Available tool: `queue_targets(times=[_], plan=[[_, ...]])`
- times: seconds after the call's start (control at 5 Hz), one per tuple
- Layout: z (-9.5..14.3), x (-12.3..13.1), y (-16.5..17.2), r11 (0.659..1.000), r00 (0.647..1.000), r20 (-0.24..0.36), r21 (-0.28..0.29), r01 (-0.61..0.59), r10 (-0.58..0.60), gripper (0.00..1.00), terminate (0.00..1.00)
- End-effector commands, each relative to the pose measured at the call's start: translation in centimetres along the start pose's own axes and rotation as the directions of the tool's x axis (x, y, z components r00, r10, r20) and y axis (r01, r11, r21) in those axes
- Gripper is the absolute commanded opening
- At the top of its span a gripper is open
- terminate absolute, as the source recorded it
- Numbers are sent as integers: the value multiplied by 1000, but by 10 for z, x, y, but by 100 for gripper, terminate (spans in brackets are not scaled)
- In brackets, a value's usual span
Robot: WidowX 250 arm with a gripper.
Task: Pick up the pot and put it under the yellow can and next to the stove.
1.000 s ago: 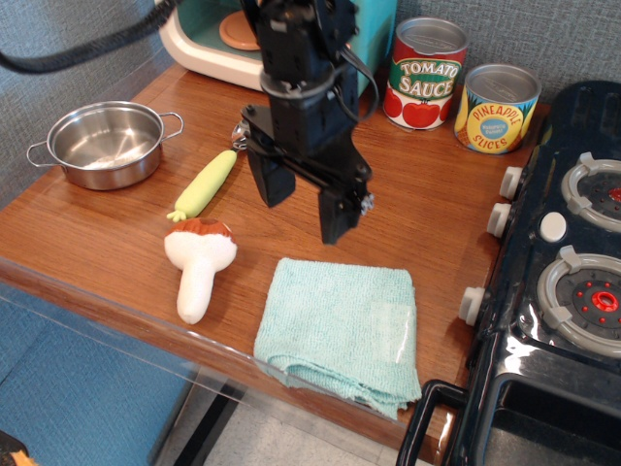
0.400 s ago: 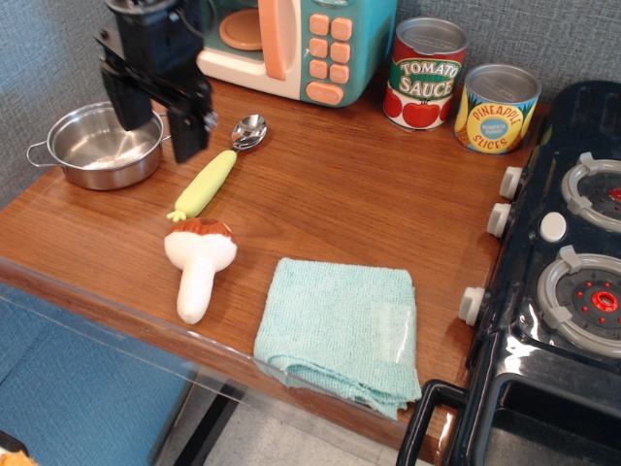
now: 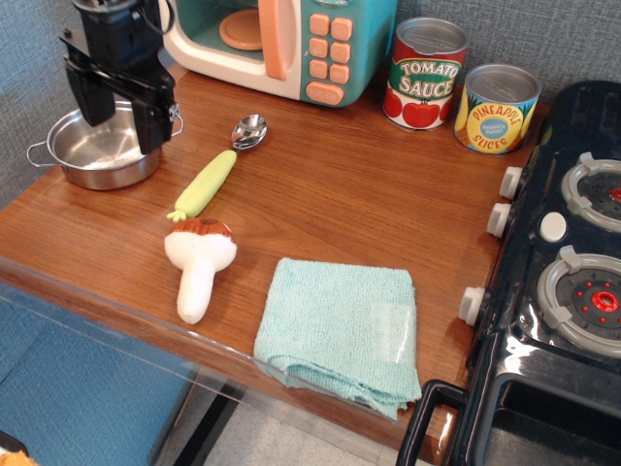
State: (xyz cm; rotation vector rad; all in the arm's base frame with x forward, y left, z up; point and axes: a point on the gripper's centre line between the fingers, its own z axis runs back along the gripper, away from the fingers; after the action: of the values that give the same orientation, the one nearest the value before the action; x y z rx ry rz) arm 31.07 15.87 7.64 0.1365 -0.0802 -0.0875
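Fingers of the black gripper (image 3: 118, 121) stand spread, released, above the small shiny steel pot (image 3: 97, 150), one each side of its rim, probably to straddle it for grasping.

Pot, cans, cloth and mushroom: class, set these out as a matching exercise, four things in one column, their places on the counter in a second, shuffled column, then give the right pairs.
Things:
1. pot
2. yellow can
3. teal cloth
4. toy mushroom

Places:
A. near the front edge, just left of the cloth
B. back right, beside the stove
C. far left, below the open gripper
D. front middle, folded flat

Pairs: 1-C, 2-B, 3-D, 4-A
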Motion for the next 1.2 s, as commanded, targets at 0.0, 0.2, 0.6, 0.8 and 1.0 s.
queue_targets(times=[0.0,0.2,0.6,0.8,1.0], plan=[[-13,11,21,999,999,-26,39,-22,23,100,0],[-27,12,26,999,998,-54,36,-30,32,100,0],[-40,9,31,998,996,-65,18,-52,53,0,0],[-38,10,30,999,997,-54,12,-53,53,0,0],[-13,17,29,998,999,8,35,-47,47,0,0]])
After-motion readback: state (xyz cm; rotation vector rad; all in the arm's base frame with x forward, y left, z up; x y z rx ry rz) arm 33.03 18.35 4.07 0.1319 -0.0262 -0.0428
